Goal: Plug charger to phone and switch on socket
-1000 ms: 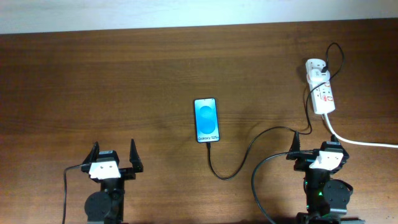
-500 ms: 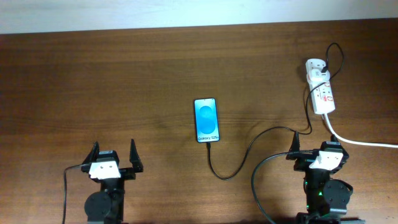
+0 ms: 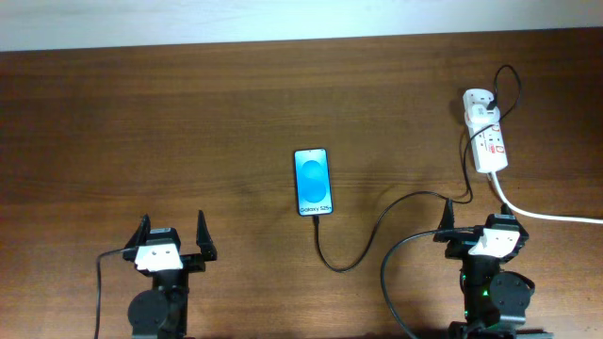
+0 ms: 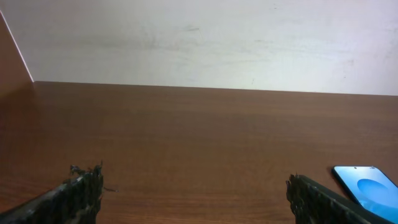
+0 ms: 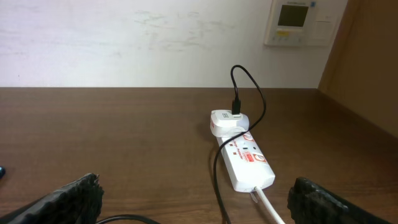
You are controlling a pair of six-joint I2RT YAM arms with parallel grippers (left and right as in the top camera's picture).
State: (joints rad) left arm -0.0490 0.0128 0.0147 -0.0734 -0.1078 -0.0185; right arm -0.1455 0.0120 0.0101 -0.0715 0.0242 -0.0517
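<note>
Left gripper (image 3: 172, 226), right gripper (image 3: 479, 226): jaws apart, empty. Charger (image 5: 227, 122) tip meets phone (image 3: 314, 181), ahead-left of right jaws; seating unclear. Your next move, likely: socket (image 3: 490, 143) switch, ahead-right.

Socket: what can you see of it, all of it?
The socket is a small white strip, plastic by the look, with red markings on top. It lies flat on the wooden table, far right. A white plug sits in its far end, a black cable looping from it; a thick white cable leaves the near end. Switch position: cannot tell.
</note>
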